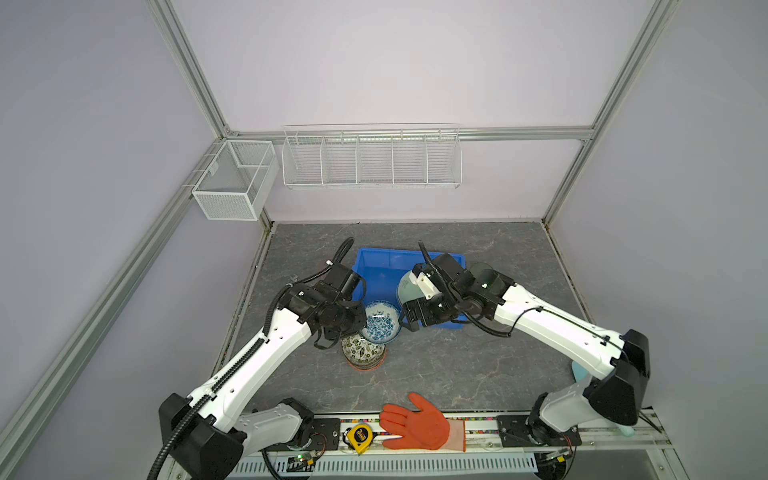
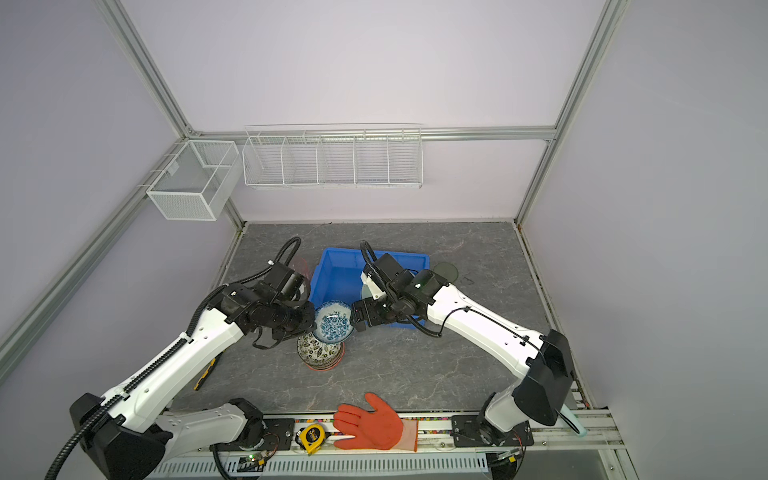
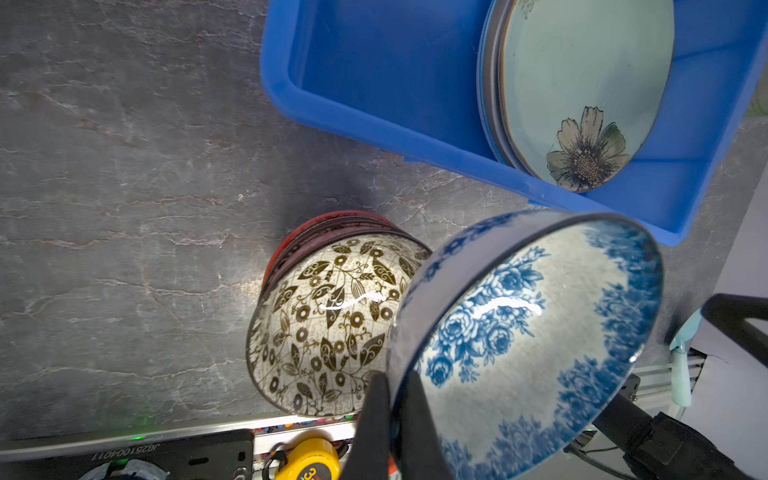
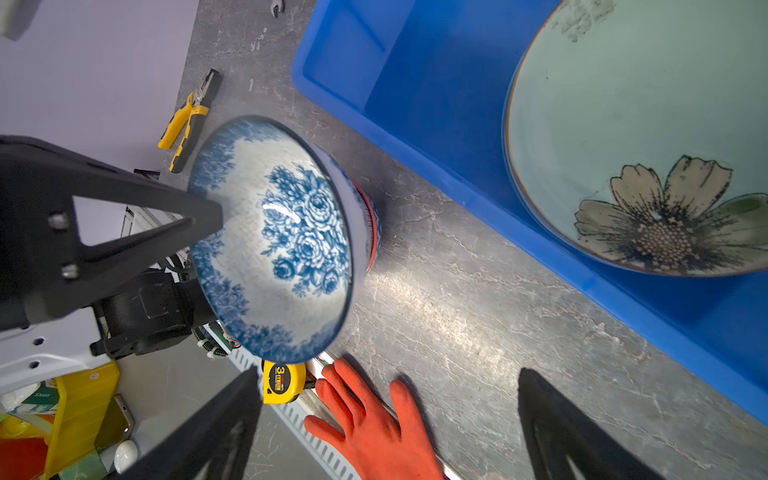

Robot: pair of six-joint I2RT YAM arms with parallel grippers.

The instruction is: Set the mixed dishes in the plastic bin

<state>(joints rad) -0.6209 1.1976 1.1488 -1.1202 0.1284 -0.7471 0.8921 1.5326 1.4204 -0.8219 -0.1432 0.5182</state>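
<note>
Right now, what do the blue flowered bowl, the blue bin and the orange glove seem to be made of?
The blue flowered bowl looks like glazed ceramic, perhaps melamine: glossy, with a sharp white highlight. The blue bin looks like moulded plastic: smooth, even colour, rounded rim. The orange glove seems rubber-coated: matt, soft, slightly creased.

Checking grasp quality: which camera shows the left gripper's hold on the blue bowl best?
Left wrist: the left gripper pinches the rim of the blue bowl, clamped from both sides. Right wrist shows only one finger, on the bowl's inside. In both top views the left arm hides the contact.
</note>
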